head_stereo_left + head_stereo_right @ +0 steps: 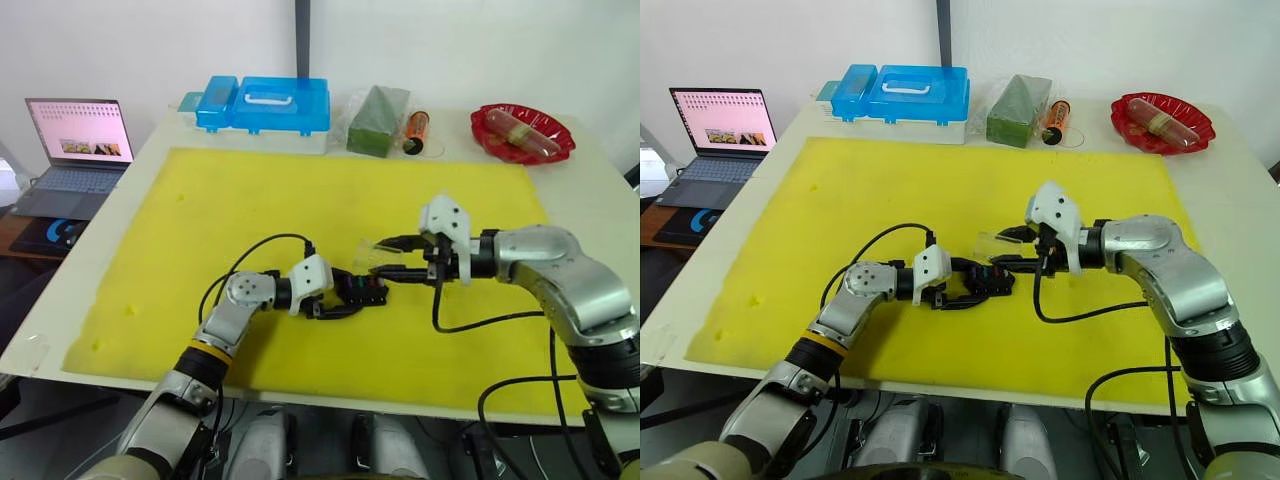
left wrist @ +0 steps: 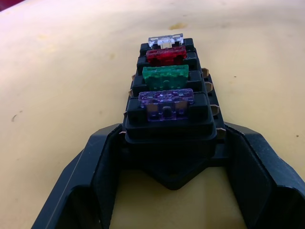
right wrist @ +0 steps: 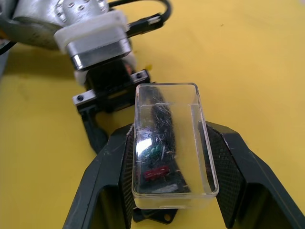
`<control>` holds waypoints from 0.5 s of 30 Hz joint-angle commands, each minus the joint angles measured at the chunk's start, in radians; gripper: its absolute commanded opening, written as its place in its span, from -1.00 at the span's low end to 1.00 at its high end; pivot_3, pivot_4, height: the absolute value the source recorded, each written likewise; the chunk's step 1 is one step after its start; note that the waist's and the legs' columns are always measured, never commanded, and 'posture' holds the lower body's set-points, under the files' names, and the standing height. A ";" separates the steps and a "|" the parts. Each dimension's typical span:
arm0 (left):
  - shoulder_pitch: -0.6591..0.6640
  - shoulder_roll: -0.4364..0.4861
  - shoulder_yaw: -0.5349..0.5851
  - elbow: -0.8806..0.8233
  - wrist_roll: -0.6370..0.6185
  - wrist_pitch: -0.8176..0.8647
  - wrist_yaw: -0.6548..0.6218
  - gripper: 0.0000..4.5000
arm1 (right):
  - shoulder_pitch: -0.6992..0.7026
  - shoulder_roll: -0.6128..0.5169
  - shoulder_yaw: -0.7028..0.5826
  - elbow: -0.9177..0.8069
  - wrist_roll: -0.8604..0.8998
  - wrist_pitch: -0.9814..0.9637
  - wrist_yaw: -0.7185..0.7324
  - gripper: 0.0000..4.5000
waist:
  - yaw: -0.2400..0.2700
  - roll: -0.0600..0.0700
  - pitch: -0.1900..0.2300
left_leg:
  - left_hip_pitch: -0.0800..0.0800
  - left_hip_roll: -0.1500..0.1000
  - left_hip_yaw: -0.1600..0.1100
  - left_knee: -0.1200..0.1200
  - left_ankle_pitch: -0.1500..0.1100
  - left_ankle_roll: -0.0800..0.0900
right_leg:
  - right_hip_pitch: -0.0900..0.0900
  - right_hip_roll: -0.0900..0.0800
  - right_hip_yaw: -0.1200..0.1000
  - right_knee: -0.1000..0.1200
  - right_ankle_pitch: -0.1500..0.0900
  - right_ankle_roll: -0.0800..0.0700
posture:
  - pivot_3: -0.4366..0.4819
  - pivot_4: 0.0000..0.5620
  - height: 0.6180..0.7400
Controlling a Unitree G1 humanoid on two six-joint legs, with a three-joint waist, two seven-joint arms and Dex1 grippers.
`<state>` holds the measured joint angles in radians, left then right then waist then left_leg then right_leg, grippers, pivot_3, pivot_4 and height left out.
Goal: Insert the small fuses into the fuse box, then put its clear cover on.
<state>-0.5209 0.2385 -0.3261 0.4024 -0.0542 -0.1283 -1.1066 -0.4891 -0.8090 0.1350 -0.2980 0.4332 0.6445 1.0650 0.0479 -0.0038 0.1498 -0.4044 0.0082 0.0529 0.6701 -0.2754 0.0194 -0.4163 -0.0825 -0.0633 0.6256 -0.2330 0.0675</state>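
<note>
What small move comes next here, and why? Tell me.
Probably lower the clear cover onto the fuse box. All four fuses already sit in their slots, the left gripper clamps the box, and the right gripper holds the cover just above it, not yet seated.

Colours here: the fuse box (image 2: 167,119) is black, and its four small fuses run purple (image 2: 166,102), green (image 2: 165,75), red (image 2: 166,54) and a pale clear-grey one (image 2: 165,40). The cover (image 3: 172,143) is see-through plastic. The mat (image 1: 250,210) is bright yellow, the storage case (image 1: 268,105) blue with a white handle, the bowl (image 1: 522,133) red, both sets of gripper fingers black.
</note>
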 commanded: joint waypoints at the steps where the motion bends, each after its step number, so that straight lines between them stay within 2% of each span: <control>1: 0.004 0.026 -0.045 0.076 0.001 -0.059 -0.109 0.24 | -0.018 -0.002 0.022 -0.008 -0.020 -0.036 0.026 -0.20 | -0.005 0.000 0.000 | 0.000 0.000 0.000 0.000 0.000 0.000 | 0.000 0.000 0.000 0.000 0.000 0.000 | -0.05 -0.47 1.00; 6: -0.048 0.058 -0.019 0.178 -0.021 -0.170 -0.199 0.24 | -0.017 0.005 0.052 0.014 -0.048 -0.067 0.044 -0.20 | -0.012 0.000 0.000 | 0.000 0.002 0.000 0.000 0.000 0.001 | -0.001 0.002 -0.001 0.000 0.000 0.000 | -0.05 -0.47 1.00; 10: -0.084 0.060 -0.010 0.286 -0.011 -0.241 -0.208 0.24 | -0.009 0.023 0.062 0.032 -0.065 -0.082 0.037 -0.20 | -0.012 0.000 0.000 | 0.000 0.004 0.001 -0.001 0.000 0.001 | -0.003 0.004 -0.001 0.003 0.000 0.001 | -0.05 -0.47 1.00; 15: -0.098 0.041 -0.007 0.312 -0.021 -0.270 -0.218 0.24 | -0.005 0.051 0.059 0.022 -0.050 -0.054 0.021 -0.20 | -0.012 0.000 0.000 | 0.001 0.005 0.001 -0.001 0.000 0.001 | -0.003 0.005 -0.001 0.004 0.000 0.000 | -0.05 -0.47 1.00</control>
<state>-0.6366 0.2697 -0.3204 0.6668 -0.0999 -0.4026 -1.3092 -0.4884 -0.7688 0.2157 -0.2511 0.3672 0.5849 1.0953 0.0356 -0.0039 0.1499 -0.4038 0.0130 0.0534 0.6696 -0.2757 0.0199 -0.4196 -0.0777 -0.0643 0.6294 -0.2327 0.0680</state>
